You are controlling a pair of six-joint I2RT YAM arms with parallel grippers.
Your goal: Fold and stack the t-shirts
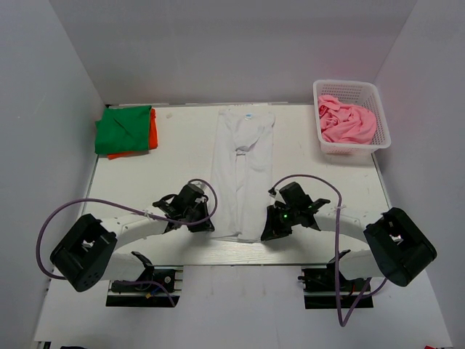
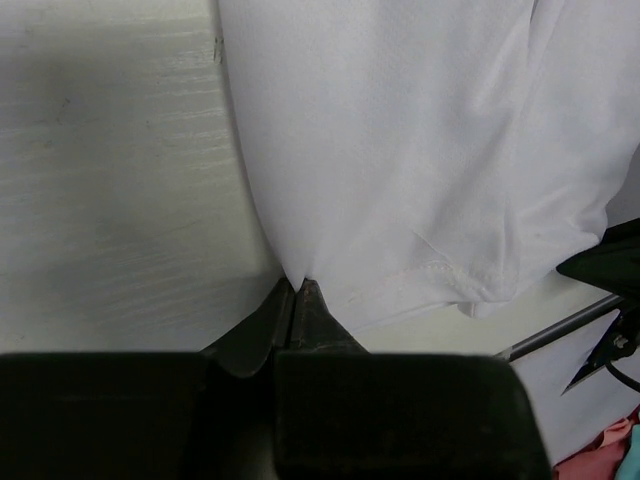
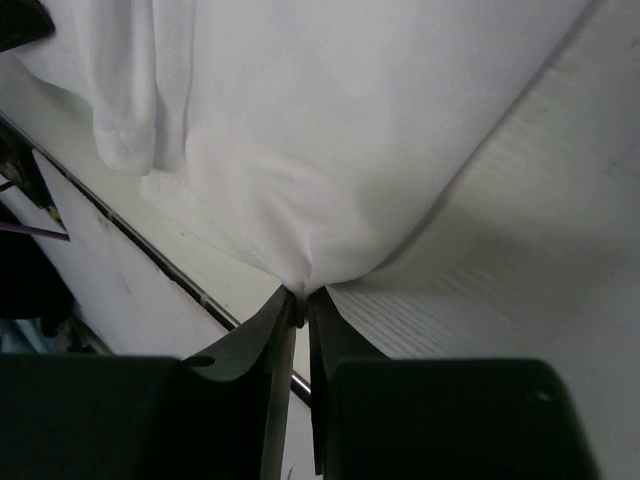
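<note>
at the far left corner of the table (image 1: 145, 182) a folded green t-shirt (image 1: 125, 129) lies on an orange t-shirt (image 1: 153, 135), the start of the stack. nearer, the left gripper (image 1: 202, 224) pinches its fingers together on the near left hem corner of the white t-shirt (image 1: 243, 163), which lies mid-table as a long narrow strip, neck label at the far end. the right gripper (image 1: 269, 231) pinches the near right hem corner the same way. a pink t-shirt (image 1: 347, 122) sits crumpled in the basket (image 1: 350, 86) at the far right. the step in hand looks to be the crosswise fold of the white one. next, both arms would need to lift the hem evenly and carry it toward the collar, keeping the cloth taut so the layers don't slip.
</note>
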